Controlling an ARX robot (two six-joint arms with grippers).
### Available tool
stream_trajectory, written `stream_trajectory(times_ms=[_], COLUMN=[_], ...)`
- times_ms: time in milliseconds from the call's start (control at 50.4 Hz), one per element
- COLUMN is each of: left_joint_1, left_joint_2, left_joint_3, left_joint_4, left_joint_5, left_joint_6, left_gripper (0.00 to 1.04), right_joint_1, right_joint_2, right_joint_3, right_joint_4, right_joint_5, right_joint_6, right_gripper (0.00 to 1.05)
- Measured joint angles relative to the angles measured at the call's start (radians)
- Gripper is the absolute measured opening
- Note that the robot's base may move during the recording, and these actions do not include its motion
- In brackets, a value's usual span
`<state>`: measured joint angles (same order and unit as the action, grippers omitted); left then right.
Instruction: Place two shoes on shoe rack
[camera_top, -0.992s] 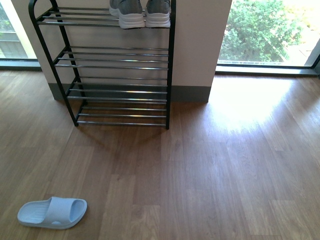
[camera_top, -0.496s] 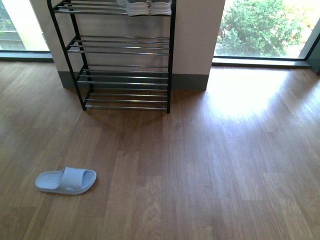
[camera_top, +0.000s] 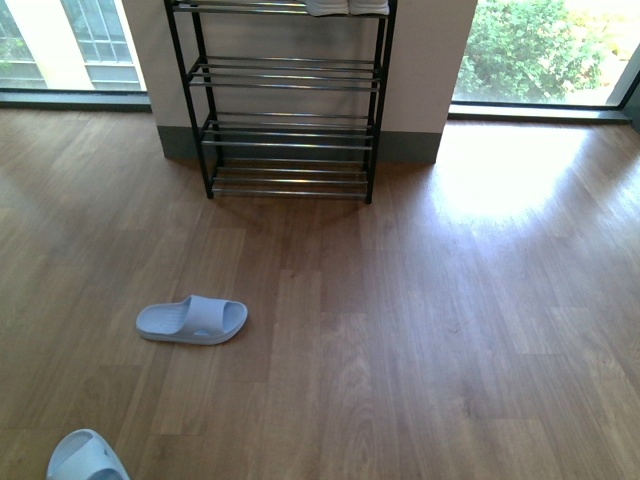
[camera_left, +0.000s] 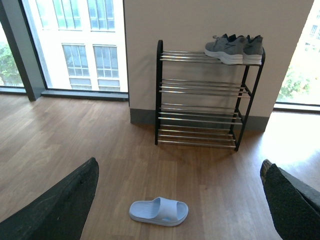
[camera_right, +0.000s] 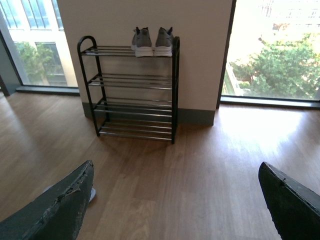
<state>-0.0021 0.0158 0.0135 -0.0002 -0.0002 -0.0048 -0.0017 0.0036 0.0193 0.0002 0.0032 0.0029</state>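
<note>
"Are the shoes up yet?"

"The two grey sneakers (camera_left: 235, 47) sit on the shoe rack (camera_top: 290, 130), at the right end of the top shelf. So that part looks done. One blue slide (camera_top: 192, 320) lies out on the floor, and the second slide (camera_top: 85, 460) is at the floor's near edge."

"And the arms?"

"The left gripper (camera_left: 178, 167) and right gripper (camera_right: 176, 169) have their jaws wide apart, holding nothing."

Daylight is pouring in through the windows (camera_top: 545, 50) on either side of the shoe rack (camera_top: 288, 130), and the panes are washing out to near white in places. A broad patch of glare is shining on the wood floor (camera_top: 400, 330) just right of the rack, while a soft shadow is pooling in front of its lowest shelf. The rack's chrome bars are glinting. The room is reading unevenly lit. The left gripper (camera_left: 179, 164) and right gripper (camera_right: 176, 166) are showing dark fingers (camera_left: 55, 205) that are blurring close to the lens.
</note>
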Motion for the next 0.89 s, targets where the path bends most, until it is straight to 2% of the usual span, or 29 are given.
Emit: stream_trajectory(times_ms=[893], left_joint_1=[0.000], left_joint_2=[0.000], left_joint_3=[0.000], left_joint_4=[0.000], left_joint_5=[-0.002], left_joint_6=[0.000], left_gripper=[0.95], right_joint_1=[0.000], right_joint_2=[0.000], right_joint_3=[0.000], right_joint_4=[-0.001], right_joint_5=[-0.006], right_joint_6=[0.000], right_gripper=[0.96])
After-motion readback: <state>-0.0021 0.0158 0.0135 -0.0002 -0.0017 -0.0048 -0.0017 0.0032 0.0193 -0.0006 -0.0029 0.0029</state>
